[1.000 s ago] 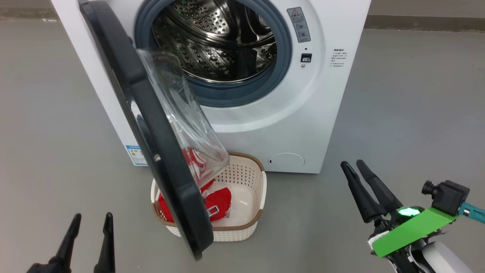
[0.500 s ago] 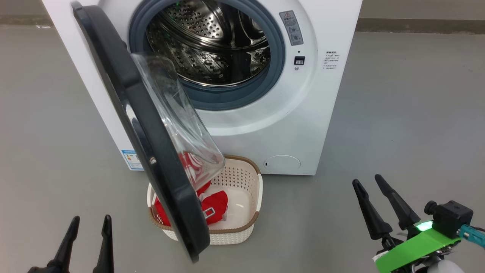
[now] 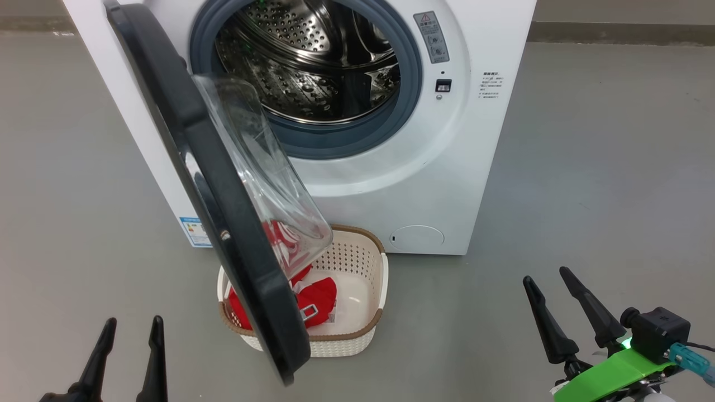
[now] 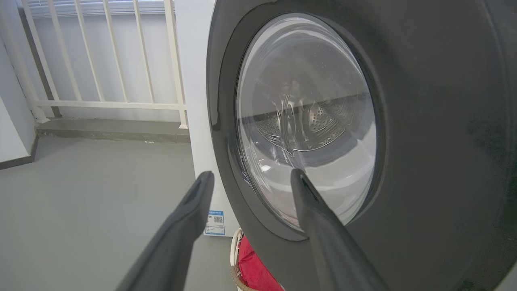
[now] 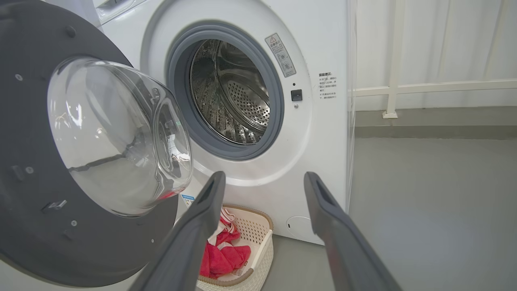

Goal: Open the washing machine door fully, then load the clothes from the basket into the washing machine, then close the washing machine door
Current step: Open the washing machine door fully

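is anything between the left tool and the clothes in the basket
Yes. The open door hangs over the left side of the basket, between the left tool and the clothes. From the right tool, the way to the clothes looks open.

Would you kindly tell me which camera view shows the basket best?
The head view: it looks down into the basket, showing rim, floor and clothes, though the washing machine door hides its left part. The right wrist view shows part of it, low and side-on; the left wrist view, a sliver of rim.
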Controlling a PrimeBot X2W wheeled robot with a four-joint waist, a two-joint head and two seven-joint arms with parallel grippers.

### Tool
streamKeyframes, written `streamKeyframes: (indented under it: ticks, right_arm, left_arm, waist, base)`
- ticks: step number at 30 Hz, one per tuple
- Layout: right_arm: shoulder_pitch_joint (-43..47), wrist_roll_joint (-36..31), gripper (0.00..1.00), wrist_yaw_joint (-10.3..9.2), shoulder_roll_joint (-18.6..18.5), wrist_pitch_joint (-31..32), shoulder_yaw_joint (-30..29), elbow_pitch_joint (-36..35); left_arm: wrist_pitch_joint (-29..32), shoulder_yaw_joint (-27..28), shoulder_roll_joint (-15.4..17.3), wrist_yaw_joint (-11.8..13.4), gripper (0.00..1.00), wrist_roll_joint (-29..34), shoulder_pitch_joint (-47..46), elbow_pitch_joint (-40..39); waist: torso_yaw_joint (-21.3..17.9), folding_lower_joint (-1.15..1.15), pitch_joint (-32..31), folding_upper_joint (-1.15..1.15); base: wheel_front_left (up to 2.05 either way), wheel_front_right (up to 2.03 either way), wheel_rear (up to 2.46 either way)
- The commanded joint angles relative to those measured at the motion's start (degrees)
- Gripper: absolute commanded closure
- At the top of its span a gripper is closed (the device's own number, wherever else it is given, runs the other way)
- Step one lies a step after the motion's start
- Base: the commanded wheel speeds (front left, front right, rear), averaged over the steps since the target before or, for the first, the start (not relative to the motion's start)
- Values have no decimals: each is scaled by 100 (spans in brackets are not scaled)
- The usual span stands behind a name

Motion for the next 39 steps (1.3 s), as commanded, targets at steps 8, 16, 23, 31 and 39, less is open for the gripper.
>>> streamKeyframes:
  ticks: [8,16,23,31,39]
  right_arm:
    - [-45,-128,0,9,-28,-68,117,-99]
    - [-74,-138,0,9,-21,-69,163,-66]
    - [-77,-132,0,9,-19,-69,172,-57]
    - [-84,-114,0,9,-29,-69,208,-36]
    - [-94,-109,0,9,-34,-69,226,-17]
  left_arm:
    - [-46,203,61,-18,0,-3,-155,-132]
    - [-46,203,58,-18,0,8,-177,-126]
    - [-46,198,62,-18,0,11,-185,-112]
    - [-46,177,67,-18,0,17,-180,-114]
    - [-46,156,68,-18,0,15,-185,-117]
  waist:
    - [14,0,11,0]
    - [25,0,22,0]
    - [33,0,14,0]
    - [33,0,5,0]
    - [32,0,4,0]
  base:
    - [0,0,0]
    - [0,0,0]
    - [0,0,0]
    - [0,0,0]
    - [0,0,0]
